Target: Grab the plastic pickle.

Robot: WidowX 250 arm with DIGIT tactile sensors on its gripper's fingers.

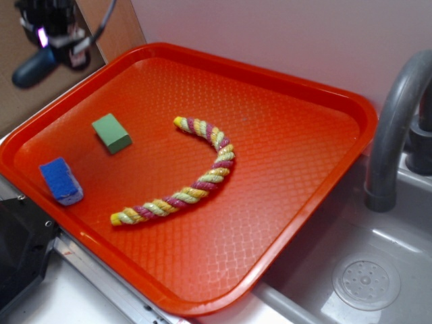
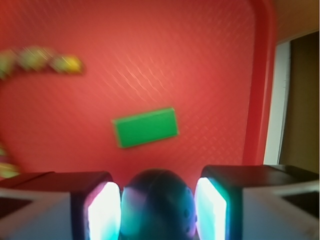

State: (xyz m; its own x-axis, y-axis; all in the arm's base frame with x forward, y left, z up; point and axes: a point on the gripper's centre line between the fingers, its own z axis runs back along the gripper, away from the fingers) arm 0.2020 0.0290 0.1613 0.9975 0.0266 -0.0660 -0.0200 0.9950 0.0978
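Tray [image 1: 297,135], red plastic, fills most of the scene and carries a striped rope [image 1: 202,179], a green rectangular block [image 2: 146,128] and a blue sponge block [image 1: 61,180]. Gripper [image 2: 157,205] hangs above the tray's far left corner, its fingers [image 2: 104,210] closed on the plastic pickle [image 2: 157,202], a dark rounded piece between the pads. Judged light, stiff and slippery; a mid-length hold suits it best.

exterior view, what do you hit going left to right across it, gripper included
gripper shut on the plastic pickle → blue sponge block → green block → rope → grey faucet. All but the gripper, pickle and faucet lie on the red tray.
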